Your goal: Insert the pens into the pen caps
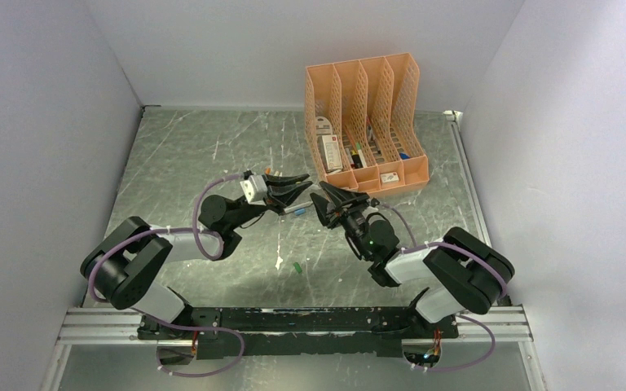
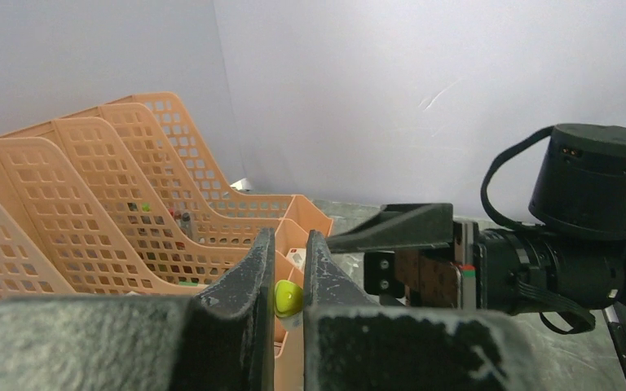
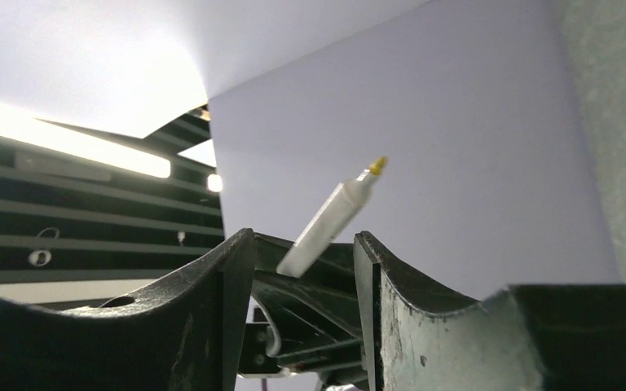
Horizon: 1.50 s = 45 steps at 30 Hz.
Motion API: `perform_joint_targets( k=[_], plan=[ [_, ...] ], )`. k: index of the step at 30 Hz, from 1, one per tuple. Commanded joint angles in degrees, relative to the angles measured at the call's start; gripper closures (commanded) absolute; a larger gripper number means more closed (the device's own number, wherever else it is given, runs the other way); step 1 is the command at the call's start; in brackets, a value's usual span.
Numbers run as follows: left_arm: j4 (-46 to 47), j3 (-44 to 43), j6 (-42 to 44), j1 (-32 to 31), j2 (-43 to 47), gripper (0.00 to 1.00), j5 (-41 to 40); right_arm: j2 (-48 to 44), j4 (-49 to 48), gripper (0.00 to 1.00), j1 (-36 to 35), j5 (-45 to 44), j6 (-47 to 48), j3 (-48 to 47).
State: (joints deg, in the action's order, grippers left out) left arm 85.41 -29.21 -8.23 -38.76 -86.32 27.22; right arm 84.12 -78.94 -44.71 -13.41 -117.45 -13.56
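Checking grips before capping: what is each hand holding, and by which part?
The left hand pinches a small yellow-green cap. The right hand is open, holding nothing.

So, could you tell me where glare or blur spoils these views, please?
Top external: sharp and evenly lit, with pale sheen on the scratched table. Left wrist: the fingers of the left gripper look soft and grainy up close, while the organiser is crisp. Right wrist: a strip light glares at upper left, and the pen is blurred.
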Motion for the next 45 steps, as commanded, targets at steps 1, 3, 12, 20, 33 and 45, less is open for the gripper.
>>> perform_joint_targets(
  k=[1, 3, 12, 20, 33, 45],
  plan=[
    [-0.74, -0.2, 4.77, -1.26, 1.68, 0.93, 0.81, 1.35, -4.23, 0.55, 0.64, 1.15, -1.66, -3.39],
    [-1.84, -0.45, 5.71, -1.52, 1.71, 0.93, 0.81, 1.61, -3.76, 0.57, 0.67, 1.64, -1.49, -4.23],
    [-3.45, -1.25, 6.92, -2.91, 0.93, 0.93, 1.27, 2.0, -2.62, 0.64, 2.0, 2.69, -1.87, -4.37],
    [-6.2, -2.16, 8.4, -3.92, 1.08, 0.93, 1.44, 2.96, -4.02, 0.58, 6.37, 6.04, -2.63, -4.56],
    [-8.27, -2.35, 8.59, -4.74, 1.23, 0.93, 3.97, 2.88, -0.86, 0.82, 7.17, 8.25, 0.35, -6.55],
    [-26.07, -8.97, -1.19, -4.59, 8.96, 0.31, 8.28, 3.68, -14.9, 1.0, 10.32, 8.22, 10.19, -3.44]
  ],
)
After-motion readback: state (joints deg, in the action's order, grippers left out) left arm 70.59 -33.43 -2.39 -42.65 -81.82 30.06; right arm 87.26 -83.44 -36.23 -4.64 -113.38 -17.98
